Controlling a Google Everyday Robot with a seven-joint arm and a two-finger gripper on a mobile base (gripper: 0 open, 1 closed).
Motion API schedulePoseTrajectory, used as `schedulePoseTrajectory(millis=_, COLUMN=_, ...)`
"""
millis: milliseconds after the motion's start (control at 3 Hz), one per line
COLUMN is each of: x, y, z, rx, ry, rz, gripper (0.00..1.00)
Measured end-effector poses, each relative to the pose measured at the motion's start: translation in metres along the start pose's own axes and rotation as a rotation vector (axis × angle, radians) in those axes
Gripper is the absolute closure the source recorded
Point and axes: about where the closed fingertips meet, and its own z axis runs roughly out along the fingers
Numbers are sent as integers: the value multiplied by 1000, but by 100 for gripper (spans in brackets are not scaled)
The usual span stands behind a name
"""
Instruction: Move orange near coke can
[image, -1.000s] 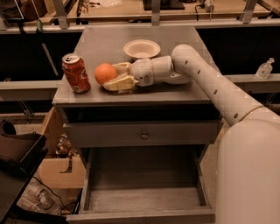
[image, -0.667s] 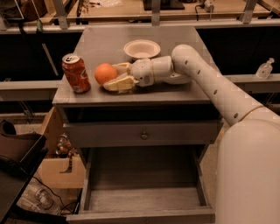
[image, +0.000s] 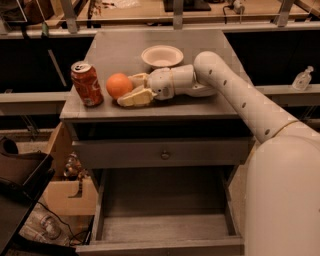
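Observation:
The orange (image: 119, 85) rests on the grey tabletop (image: 120, 47), just right of the upright red coke can (image: 86, 84), with a small gap between them. My gripper (image: 133, 88) lies low over the table right of the orange. Its jaws are open, with one finger (image: 135, 98) in front of the fruit's right side and the other behind it. The orange sits at the fingertips. I cannot tell whether they touch it. The white arm (image: 225, 90) reaches in from the right.
A white bowl (image: 161, 55) stands behind the gripper's wrist. The table's front edge is close to the can and the orange. Below it a closed drawer (image: 162, 154) sits above an open drawer (image: 162, 227). A cardboard box (image: 67, 197) and clutter are on the floor at left.

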Motion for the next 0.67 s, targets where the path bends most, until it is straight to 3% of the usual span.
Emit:
schedulePoseTrajectory(millis=333, x=0, y=1, z=3, rx=-5, ry=-1, rz=0, gripper=0)
schedulePoseTrajectory(millis=667, x=0, y=1, z=3, rx=-5, ry=-1, rz=0, gripper=0)
